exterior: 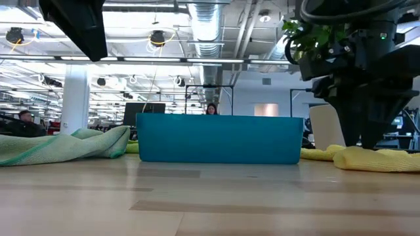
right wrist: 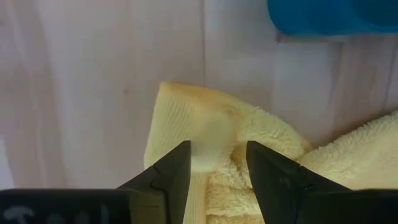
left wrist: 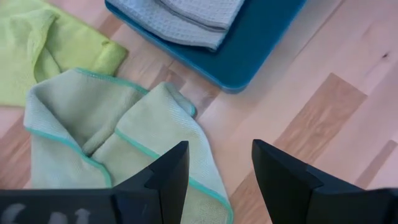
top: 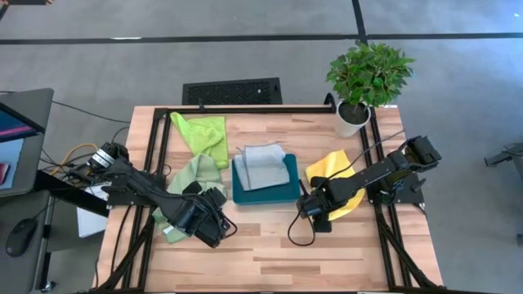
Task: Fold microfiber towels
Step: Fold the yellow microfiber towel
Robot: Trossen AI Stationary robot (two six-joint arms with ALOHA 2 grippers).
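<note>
A folded grey towel (top: 265, 166) lies on the teal tray (top: 288, 194) at mid table. The lime green towel (top: 204, 135) and the crumpled sage green towel (left wrist: 118, 137) lie left of the tray, and the yellow towel (top: 337, 175) lies bunched to its right. My left gripper (left wrist: 217, 180) hangs open above bare wood, beside the sage towel's near right edge. My right gripper (right wrist: 214, 165) points straight down, open. Its fingers stand on either side of the yellow towel's near left corner (right wrist: 205, 124). My right gripper comes at the yellow towel's bunched corner (right wrist: 217, 140) from above, one finger on each side. The fingers hide their own tips, so I cannot tell whether they touch the cloth. The towel lies slack on the table.
A potted plant (top: 368, 82) stands at the far right corner. A black frame (top: 155, 163) runs along the table's edges. Open wood (top: 270, 253) lies between the tray and the near edge. A loop of cable (top: 296, 235) hangs by the right arm.
</note>
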